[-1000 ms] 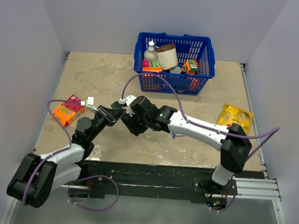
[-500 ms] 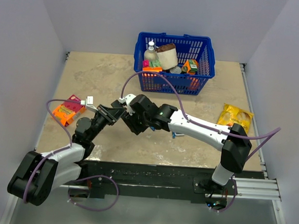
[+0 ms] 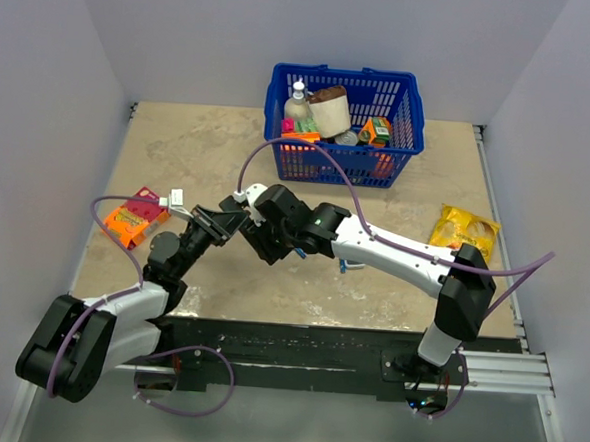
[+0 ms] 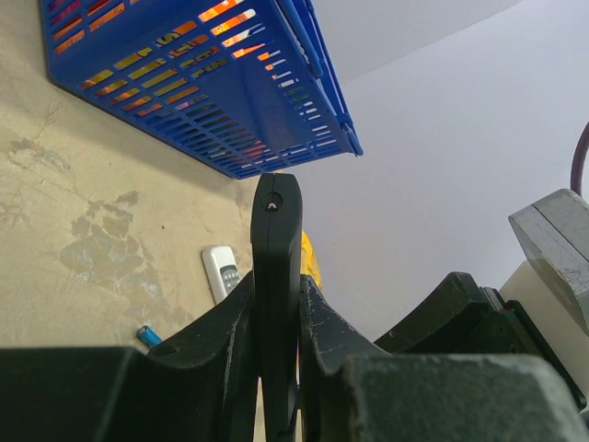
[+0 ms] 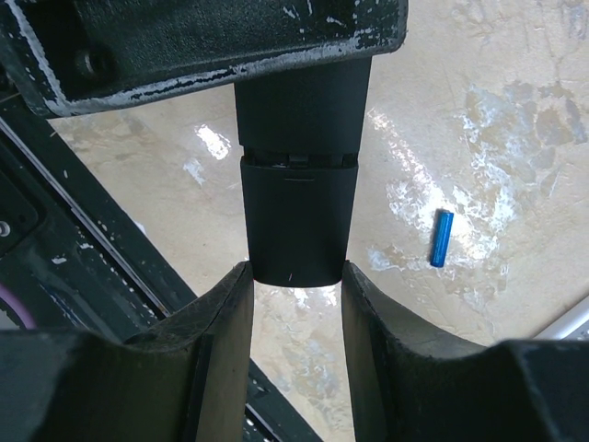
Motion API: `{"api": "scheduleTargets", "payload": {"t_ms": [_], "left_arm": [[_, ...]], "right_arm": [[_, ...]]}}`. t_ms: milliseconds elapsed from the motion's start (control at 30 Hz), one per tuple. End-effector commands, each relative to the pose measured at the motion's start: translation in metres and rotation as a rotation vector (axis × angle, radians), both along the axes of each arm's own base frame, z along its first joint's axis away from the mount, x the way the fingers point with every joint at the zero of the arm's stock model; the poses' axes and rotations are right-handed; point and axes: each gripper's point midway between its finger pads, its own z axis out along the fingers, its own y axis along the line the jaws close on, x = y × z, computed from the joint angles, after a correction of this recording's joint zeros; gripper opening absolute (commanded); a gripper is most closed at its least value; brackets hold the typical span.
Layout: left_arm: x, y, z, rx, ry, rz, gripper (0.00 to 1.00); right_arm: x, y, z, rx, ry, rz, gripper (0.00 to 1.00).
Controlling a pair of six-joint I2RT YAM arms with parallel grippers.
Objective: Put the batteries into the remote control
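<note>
- Left gripper: clamped tight on remote control, lifted above table.
- Right gripper: half-closed, pinching back cover by its sides.
- Pull cover straight along remote, without twisting.
- Battery waiting on table.

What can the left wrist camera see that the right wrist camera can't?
Only the left wrist view shows the blue basket and a sliver of yellow packet. Only the right wrist view shows the flat face of the black remote, with a seam across it, held at its end by the right pincer. Both views show that black remote and one blue battery lying on the table.
</note>
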Motion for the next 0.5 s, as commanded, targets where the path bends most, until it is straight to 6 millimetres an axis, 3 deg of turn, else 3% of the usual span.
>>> {"api": "scheduleTargets", "payload": {"t_ms": [0, 467], "left_arm": [[-0.0081, -0.0103, 0.0354, -0.064, -0.111, -0.057, 0.00], [-0.0111, -0.0142, 0.0376, -0.083, -0.115, -0.075, 0.00]], "right_arm": [[0.0104, 0.0148, 0.0228, 0.057, -0.054, 0.001, 0.36], [0.0099, 0.0146, 0.0269, 0.059, -0.049, -0.005, 0.44]]}}
